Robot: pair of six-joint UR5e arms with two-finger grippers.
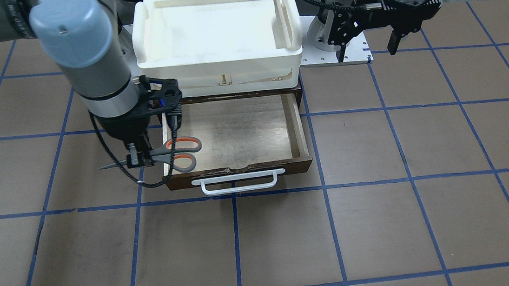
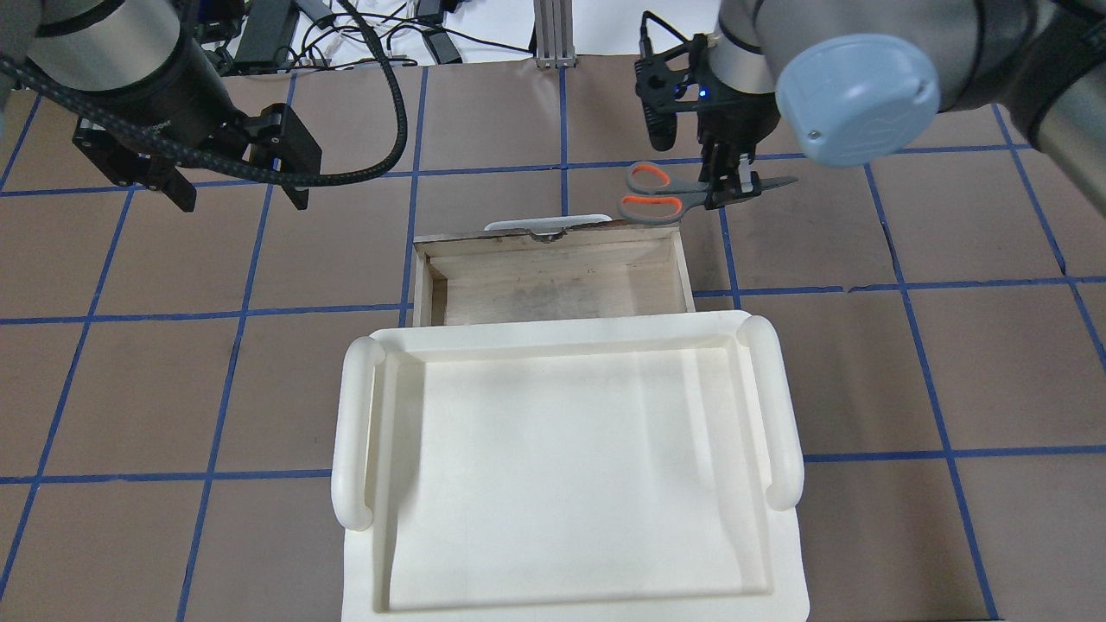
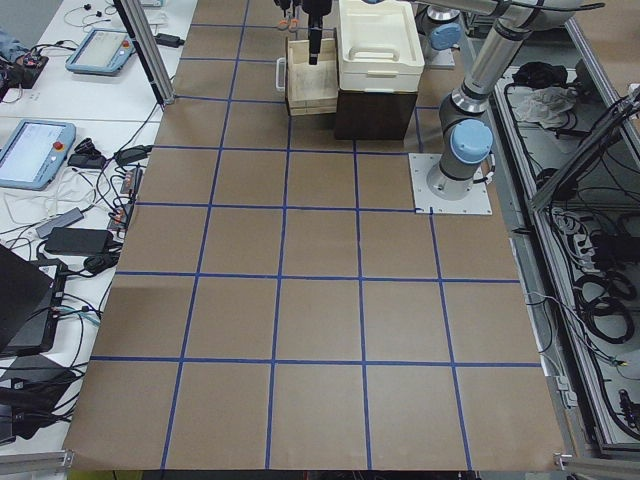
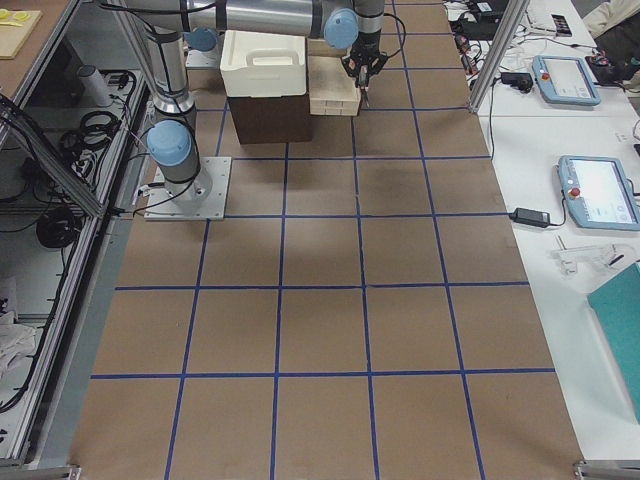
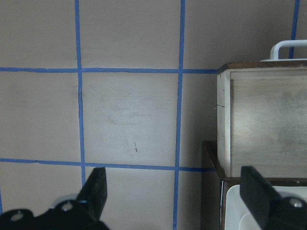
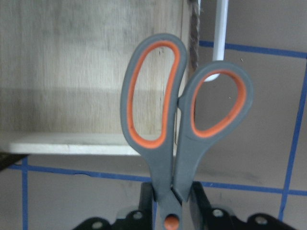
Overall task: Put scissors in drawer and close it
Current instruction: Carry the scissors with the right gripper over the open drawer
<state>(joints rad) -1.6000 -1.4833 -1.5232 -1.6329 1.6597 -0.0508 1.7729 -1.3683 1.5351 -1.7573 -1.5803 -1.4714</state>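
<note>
While the right gripper [image 1: 140, 159] clamps the scissors [image 1: 178, 154] at the pivot, the front-facing view has their loops over the open drawer [image 1: 239, 130], 3 o'clock of the fingers, long axis 9-to-3. The left gripper [image 5: 175, 191] hangs spread, empty, well apart.

The scissors [image 1: 162, 154], held in the right tool [image 1: 140, 160], hang over the open drawer's [image 1: 297, 129] front corner; the tray [image 1: 221, 64] sits behind, higher.
</note>
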